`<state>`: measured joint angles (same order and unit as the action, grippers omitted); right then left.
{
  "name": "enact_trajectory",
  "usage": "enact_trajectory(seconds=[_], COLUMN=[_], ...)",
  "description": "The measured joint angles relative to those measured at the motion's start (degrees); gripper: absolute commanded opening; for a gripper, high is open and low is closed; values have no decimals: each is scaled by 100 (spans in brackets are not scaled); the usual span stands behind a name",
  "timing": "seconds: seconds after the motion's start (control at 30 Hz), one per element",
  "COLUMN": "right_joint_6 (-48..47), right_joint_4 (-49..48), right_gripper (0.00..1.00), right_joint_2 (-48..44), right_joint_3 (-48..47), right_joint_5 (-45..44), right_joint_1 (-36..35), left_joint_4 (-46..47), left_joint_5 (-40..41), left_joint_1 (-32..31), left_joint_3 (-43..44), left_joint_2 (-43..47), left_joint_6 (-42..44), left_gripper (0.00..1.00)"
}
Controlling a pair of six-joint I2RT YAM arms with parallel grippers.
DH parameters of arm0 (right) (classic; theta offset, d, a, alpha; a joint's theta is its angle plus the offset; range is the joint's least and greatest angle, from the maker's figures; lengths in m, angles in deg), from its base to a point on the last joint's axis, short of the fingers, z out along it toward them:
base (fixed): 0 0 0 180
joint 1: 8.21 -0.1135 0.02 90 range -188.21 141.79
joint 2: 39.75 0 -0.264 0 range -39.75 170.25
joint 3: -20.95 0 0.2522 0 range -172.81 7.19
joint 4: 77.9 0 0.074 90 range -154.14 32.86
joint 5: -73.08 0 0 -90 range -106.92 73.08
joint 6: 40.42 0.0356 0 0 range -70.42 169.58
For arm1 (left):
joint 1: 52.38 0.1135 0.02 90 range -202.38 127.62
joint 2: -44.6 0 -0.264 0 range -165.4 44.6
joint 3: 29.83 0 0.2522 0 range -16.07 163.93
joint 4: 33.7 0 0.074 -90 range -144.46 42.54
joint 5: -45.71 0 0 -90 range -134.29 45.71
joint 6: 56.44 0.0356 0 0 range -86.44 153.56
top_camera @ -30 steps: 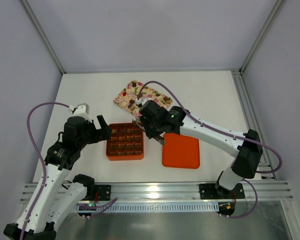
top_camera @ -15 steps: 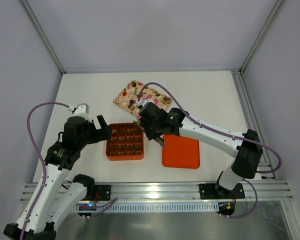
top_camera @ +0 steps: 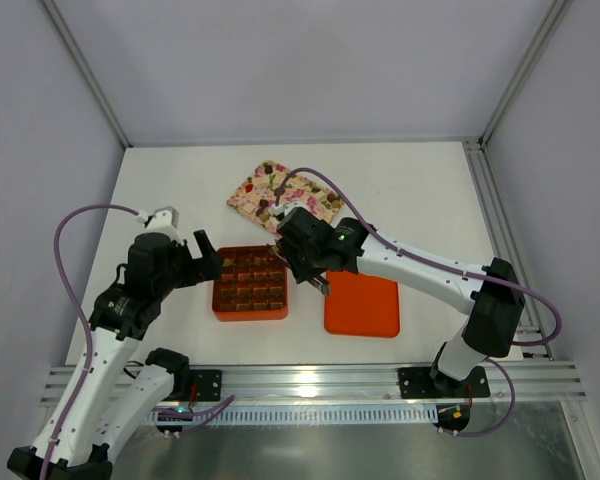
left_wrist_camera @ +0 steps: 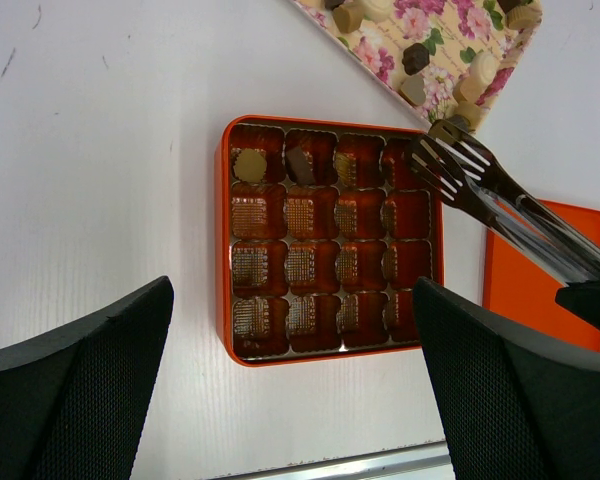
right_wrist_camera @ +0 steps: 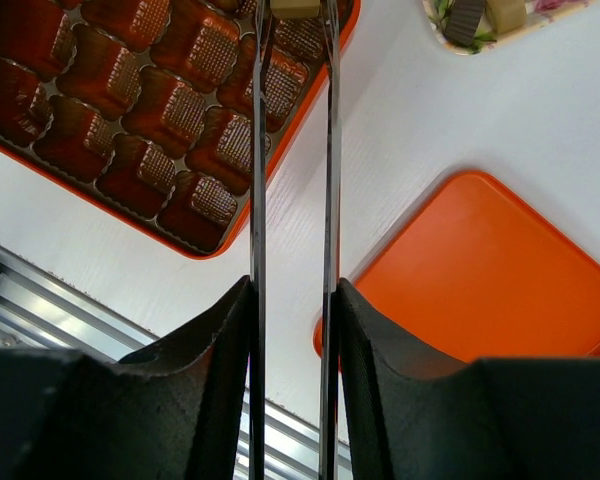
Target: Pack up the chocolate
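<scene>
Right gripper (right_wrist_camera: pixel 292 320): clenched on tongs (right_wrist_camera: pixel 257 200).
Chocolate (right_wrist_camera: pixel 295 8): one tan piece is pinched between the tong tips, beyond the gripper, over the orange box (left_wrist_camera: pixel 223 250) corner.
Left gripper (top_camera: pixel 205 258): released, spread wide.

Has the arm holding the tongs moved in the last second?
Yes, slightly. The right gripper has barely shifted, staying between the flat orange lid and the orange grid box.
</scene>
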<state>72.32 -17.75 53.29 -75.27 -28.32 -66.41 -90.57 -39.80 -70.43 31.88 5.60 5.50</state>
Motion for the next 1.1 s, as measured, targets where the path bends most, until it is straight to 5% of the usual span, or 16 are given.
enact_trajectory(seconds=[0.7, 1.1], right_joint_6=[-131, -426], right_joint_4=[155, 103], right_gripper=[41, 41], right_joint_2=[0, 55], right_joint_3=[-444, -575], right_joint_5=[-229, -136], right_joint_1=[138, 1641], left_joint_4=[0, 0], left_joint_5=[0, 0], left_joint_1=[0, 0], left_joint_3=[0, 0], left_joint_2=[0, 0], left_joint_6=[0, 2], left_gripper=[100, 100])
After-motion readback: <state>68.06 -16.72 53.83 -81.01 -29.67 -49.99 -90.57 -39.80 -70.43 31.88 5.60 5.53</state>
